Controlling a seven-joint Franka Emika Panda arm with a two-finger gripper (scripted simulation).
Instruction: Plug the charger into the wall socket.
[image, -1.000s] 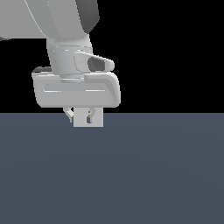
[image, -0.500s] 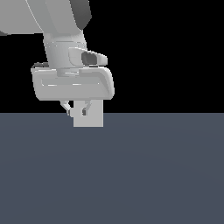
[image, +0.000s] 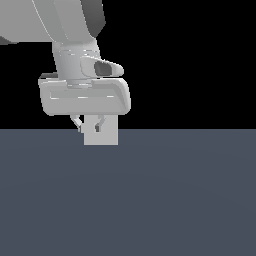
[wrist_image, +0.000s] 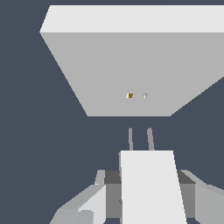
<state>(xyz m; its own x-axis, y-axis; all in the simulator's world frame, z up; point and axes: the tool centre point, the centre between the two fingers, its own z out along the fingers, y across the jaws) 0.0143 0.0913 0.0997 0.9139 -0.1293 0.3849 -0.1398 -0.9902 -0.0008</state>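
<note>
In the wrist view my gripper (wrist_image: 148, 188) is shut on the charger (wrist_image: 151, 175), a plain white block with two thin prongs (wrist_image: 150, 139) sticking out ahead. The prongs point at the wall socket (wrist_image: 131, 65), a flat light-grey panel with a tiny orange dot (wrist_image: 130, 95) and a second small mark beside it. A short gap of floor separates the prong tips from the panel. In the exterior view the gripper (image: 90, 125) hangs just in front of the wall socket (image: 102, 136); the charger cannot be made out there.
A dark blue-grey floor (image: 150, 200) spreads around the panel. The arm's bulky white hand (image: 85, 95) fills the space above the socket in the exterior view.
The hand has risen slightly and drifted a little toward the exterior view's left. The socket panel has stayed where it was.
</note>
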